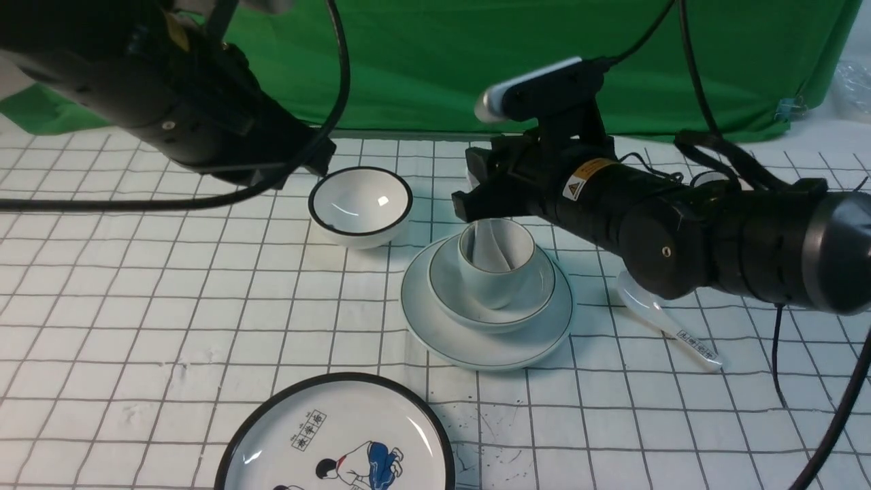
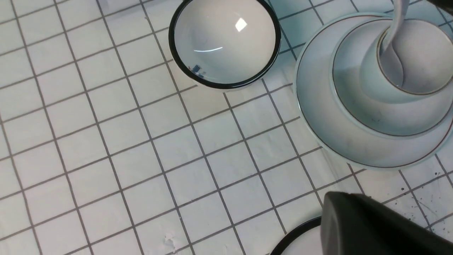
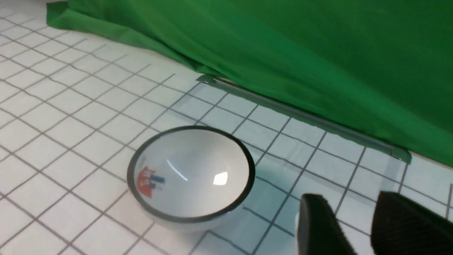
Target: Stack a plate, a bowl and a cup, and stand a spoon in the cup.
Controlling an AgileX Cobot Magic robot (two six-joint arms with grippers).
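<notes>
The plate [image 1: 442, 327] lies right of the table's middle, with the bowl [image 1: 541, 292] on it and the cup [image 1: 486, 289] upright in the bowl. The plain spoon [image 1: 486, 248] stands in the cup, its handle rising towards my right gripper [image 1: 476, 207] just above. That gripper's jaws [image 3: 354, 200] stand apart with bare table between them. The left wrist view shows the plate [image 2: 318, 117], bowl [image 2: 354, 102], cup [image 2: 368, 74] and spoon [image 2: 391, 56]. My left gripper [image 2: 336, 205] shows as one dark mass with no gap, off to the stack's left.
A black-rimmed bowl [image 1: 360, 204] stands left of the stack, also in the right wrist view [image 3: 191, 173]. A black-rimmed cartoon plate [image 1: 337, 442] lies at the front edge. A spoon with a printed handle [image 1: 670, 327] lies right of the stack. A green cloth [image 1: 442, 61] hangs behind.
</notes>
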